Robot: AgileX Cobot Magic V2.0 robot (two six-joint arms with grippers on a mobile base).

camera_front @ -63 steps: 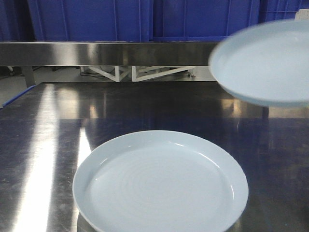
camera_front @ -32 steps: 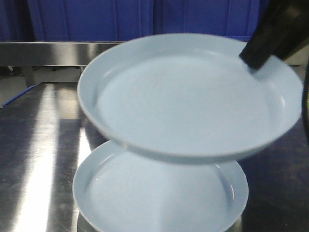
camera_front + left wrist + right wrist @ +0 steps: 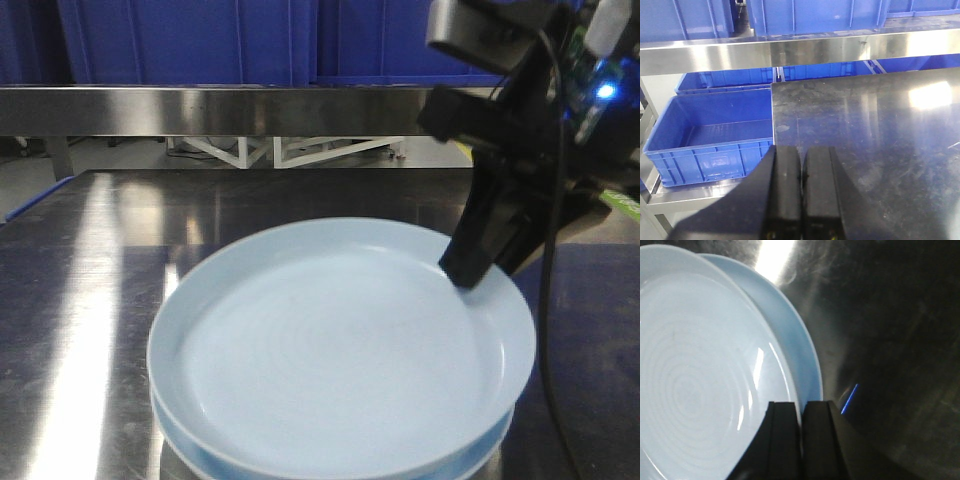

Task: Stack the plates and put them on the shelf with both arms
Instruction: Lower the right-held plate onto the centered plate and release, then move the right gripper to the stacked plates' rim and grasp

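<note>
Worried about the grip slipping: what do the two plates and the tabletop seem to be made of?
Upper plate and lower plate: likely glazed ceramic, possibly melamine; glossy pale blue, sharp highlights. Tabletop: brushed stainless steel, streaky mirror-like reflections.

The right arm (image 3: pixel 520 130) comes in from the upper right in the front view. It is black, with a thin cable (image 3: pixel 546 320) hanging down by it and a small blue light (image 3: pixel 603 92) shining near its wrist. It leans down and to the left, and the right gripper (image 3: pixel 466 272) is at its low end. In the right wrist view its two black fingers (image 3: pixel 785 440) sit almost together, pinching the rim of the top plate (image 3: pixel 340 350). The left gripper (image 3: pixel 801 155) shows only in its own wrist view. Its two black fingers (image 3: pixel 786 190) are pressed together with nothing between them
</note>
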